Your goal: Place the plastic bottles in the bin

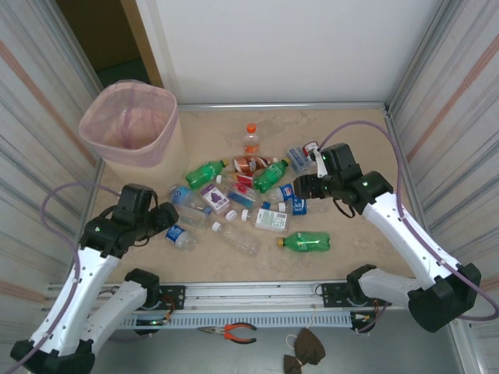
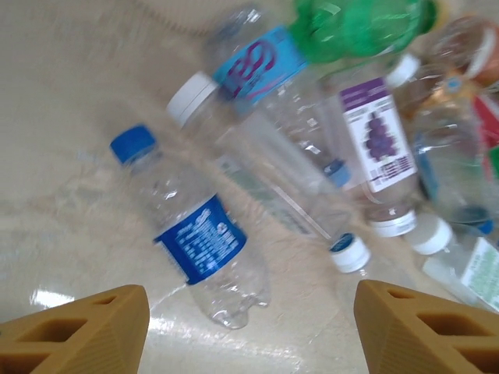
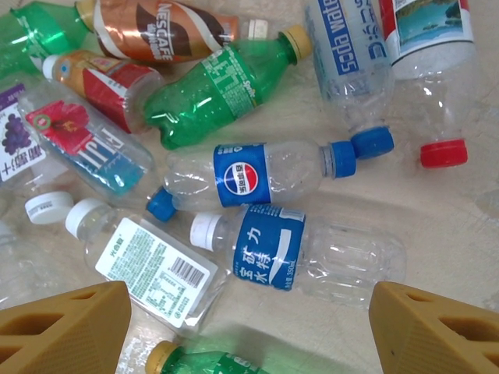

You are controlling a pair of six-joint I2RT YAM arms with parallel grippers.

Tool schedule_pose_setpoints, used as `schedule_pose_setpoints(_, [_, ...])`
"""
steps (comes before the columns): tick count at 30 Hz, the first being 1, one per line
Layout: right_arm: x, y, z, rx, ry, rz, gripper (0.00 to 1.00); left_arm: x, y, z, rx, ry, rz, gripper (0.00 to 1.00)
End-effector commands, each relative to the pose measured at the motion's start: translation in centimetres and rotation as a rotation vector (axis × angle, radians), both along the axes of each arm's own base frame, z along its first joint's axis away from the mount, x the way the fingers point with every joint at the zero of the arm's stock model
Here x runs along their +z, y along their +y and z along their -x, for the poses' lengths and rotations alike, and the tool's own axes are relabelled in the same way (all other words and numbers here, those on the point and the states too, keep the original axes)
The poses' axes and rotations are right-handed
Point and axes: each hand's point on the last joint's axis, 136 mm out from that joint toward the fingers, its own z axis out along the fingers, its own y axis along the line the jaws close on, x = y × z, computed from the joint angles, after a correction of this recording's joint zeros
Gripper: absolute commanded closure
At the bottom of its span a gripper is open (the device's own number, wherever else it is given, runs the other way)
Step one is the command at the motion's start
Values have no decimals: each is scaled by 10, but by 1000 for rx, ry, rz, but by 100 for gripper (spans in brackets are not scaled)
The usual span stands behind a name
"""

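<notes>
1. Underneath everything, the beige table [image 1: 203,128] runs between corrugated side walls.
2. At its far left corner stands the bin [image 1: 125,154], beige, with a pink bag folded over its rim, well apart from the bottles.
3. Left gripper [image 1: 165,216] [image 2: 249,327]: hangs well above the left edge of the pile. Its two tan fingertips are spread wide with nothing between them.
4. Right gripper [image 1: 302,187] [image 3: 249,327]: sits over the right side of the pile. Its fingertips are likewise wide apart and grip nothing.
5. The plastic bottles [image 1: 242,191] lie scattered on their sides across the middle of the table, many touching one another.
6. A green bottle [image 1: 306,242] lies alone near the front edge, just beside the pile.
7. An orange-capped bottle [image 1: 250,139] sits apart on the far side.
8. Below the left gripper lies a clear bottle with a blue cap and blue label [image 2: 199,241]. Near it is a purple grape-label bottle [image 2: 378,144].
9. Below the right gripper, a Pepsi bottle [image 3: 257,171] lies just beside a white-capped bottle with a blue label [image 3: 300,253].
10. Red-handled pliers [image 1: 234,333] rest on the ledge in front of the arm bases.
</notes>
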Motion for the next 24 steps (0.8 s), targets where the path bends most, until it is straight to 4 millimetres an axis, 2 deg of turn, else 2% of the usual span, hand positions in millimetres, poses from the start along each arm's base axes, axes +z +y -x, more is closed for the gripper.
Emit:
schedule_pose_setpoints(1, [-3, 2, 3, -7, 3, -18, 21, -30, 8, 14, 132, 119, 51, 30])
schedule_pose_setpoints(7, [-6, -2, 6, -19, 0, -8, 21, -70, -4, 12, 167, 214, 205, 31])
schedule_pose_setpoints(17, [-5, -3, 3, -29, -11, -2, 21, -98, -9, -4, 184, 278, 251, 22])
schedule_pose_setpoints(24, [-1, -4, -1, -37, -27, 10, 21, -120, -6, -7, 244, 308, 287, 23])
